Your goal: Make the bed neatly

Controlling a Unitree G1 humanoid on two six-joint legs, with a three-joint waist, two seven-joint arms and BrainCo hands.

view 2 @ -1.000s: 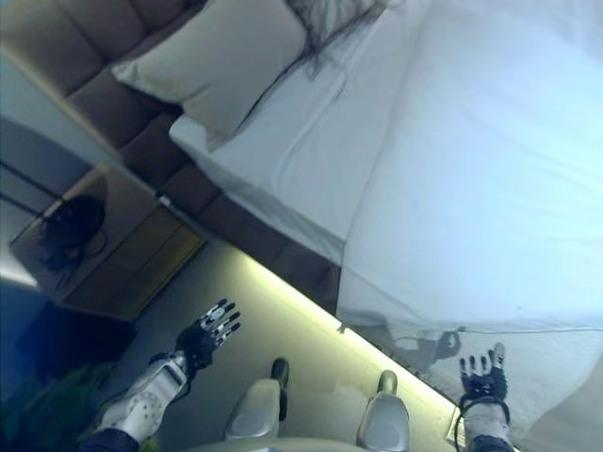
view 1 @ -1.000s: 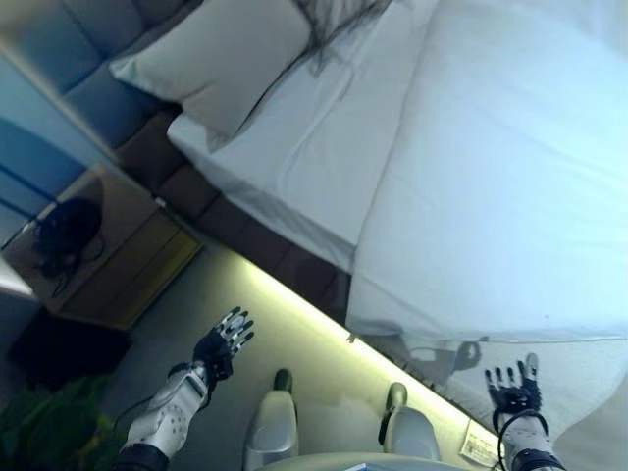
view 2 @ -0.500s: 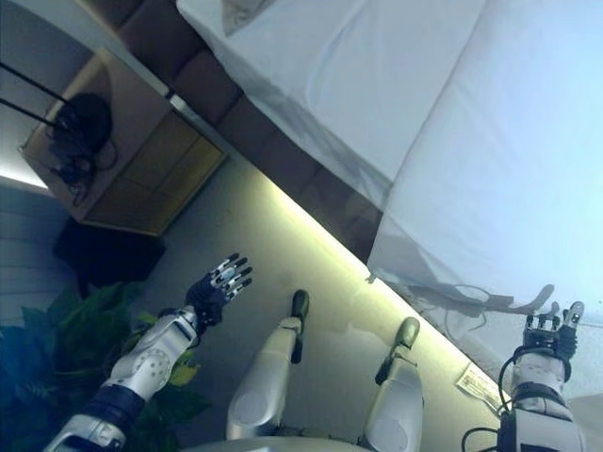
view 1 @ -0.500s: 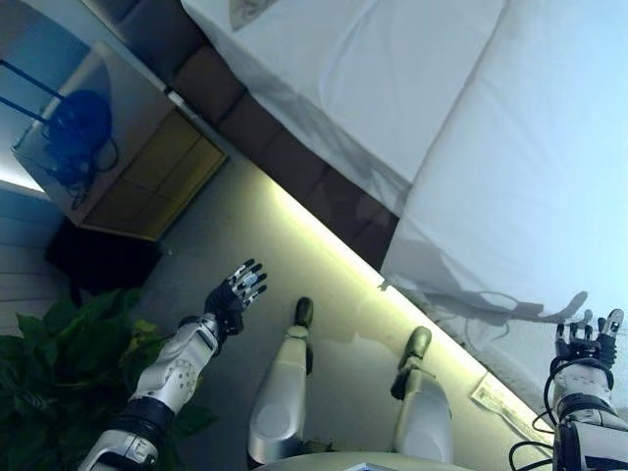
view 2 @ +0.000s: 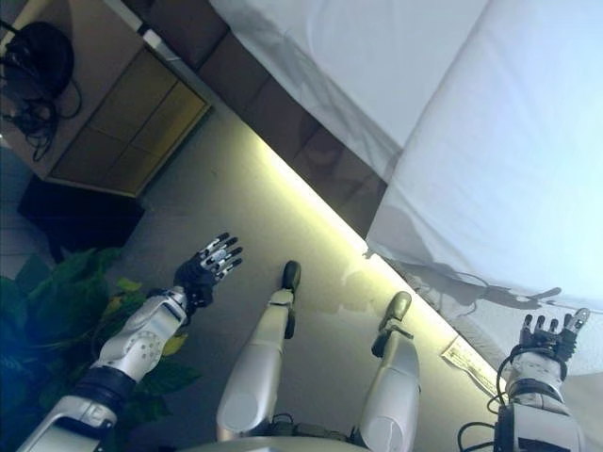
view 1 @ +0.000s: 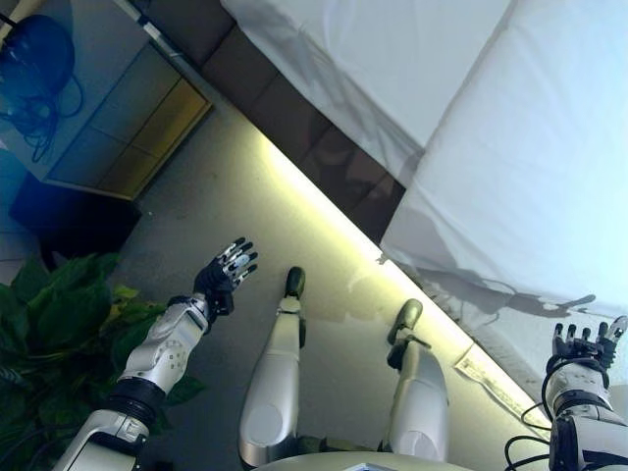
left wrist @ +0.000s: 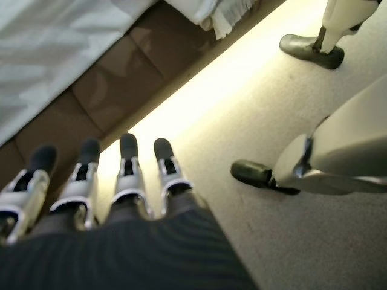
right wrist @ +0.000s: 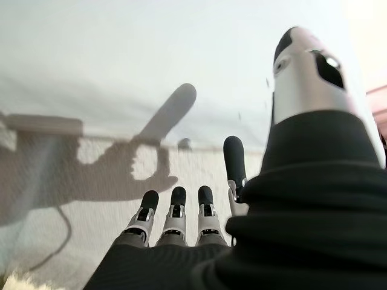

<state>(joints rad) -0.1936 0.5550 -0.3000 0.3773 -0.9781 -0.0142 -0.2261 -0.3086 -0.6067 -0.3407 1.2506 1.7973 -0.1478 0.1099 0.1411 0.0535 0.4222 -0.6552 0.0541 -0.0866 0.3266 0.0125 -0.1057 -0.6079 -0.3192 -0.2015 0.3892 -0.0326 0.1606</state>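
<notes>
Both hands empty, fingers straight: left hand point(view 1: 224, 278) lower left over floor point(view 1: 245, 216), right hand point(view 1: 581, 345) lower right beside duvet point(view 1: 530, 177). Bed point(view 1: 392, 88) fills upper right. Step: approach. Next: right hand reaches for duvet edge.

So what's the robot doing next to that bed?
It is standing on the floor beside the bed, about to tidy it. Both hands are open and hold nothing. The left hand hangs over the floor near a plant. The right hand reaches toward the white duvet draping over the bed's side.
</notes>
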